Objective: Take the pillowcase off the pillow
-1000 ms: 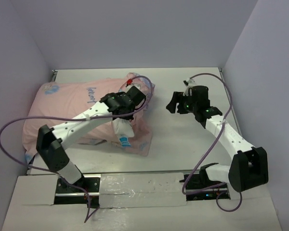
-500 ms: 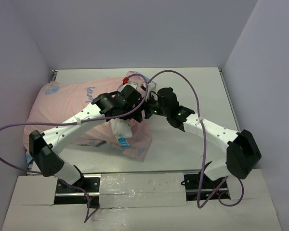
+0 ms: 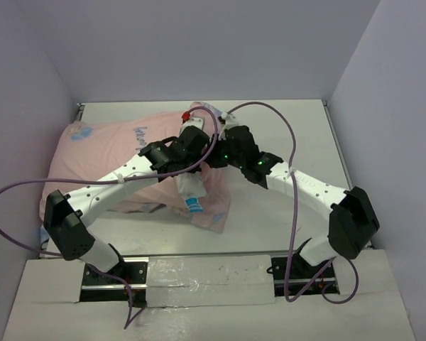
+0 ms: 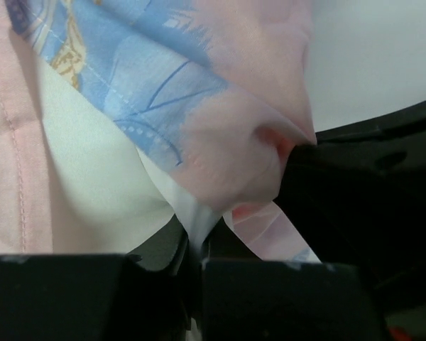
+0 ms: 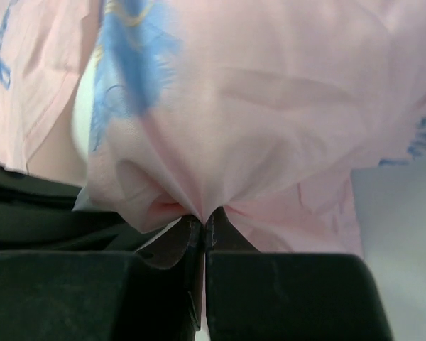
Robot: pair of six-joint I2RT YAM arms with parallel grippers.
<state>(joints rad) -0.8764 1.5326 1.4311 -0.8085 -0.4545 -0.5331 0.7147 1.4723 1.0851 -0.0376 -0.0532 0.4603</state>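
Observation:
The pillowcase [image 3: 99,160], pale pink with blue marks, lies over the left half of the table with the pillow inside. A white corner of the pillow [image 3: 189,186] sticks out at its right end. My left gripper [image 3: 199,145] is shut on that white fabric; in the left wrist view the pillow [image 4: 92,177] runs down into the left gripper [image 4: 197,249], under a pink and blue fold of pillowcase [image 4: 220,142]. My right gripper [image 3: 216,150] sits right beside it. In the right wrist view the right gripper [image 5: 204,224] is shut on a puckered pinch of pillowcase [image 5: 270,106].
The white table [image 3: 291,128] is boxed in by lilac walls on three sides. The two arms meet over the pillowcase's right end, their purple cables [image 3: 287,135] looping above. A metal rail [image 3: 206,273] runs along the near edge.
My right arm has swung left from the table's right side to the pillowcase's open end and closed on its pink fabric. The left gripper has kept its grip, shifting slightly.

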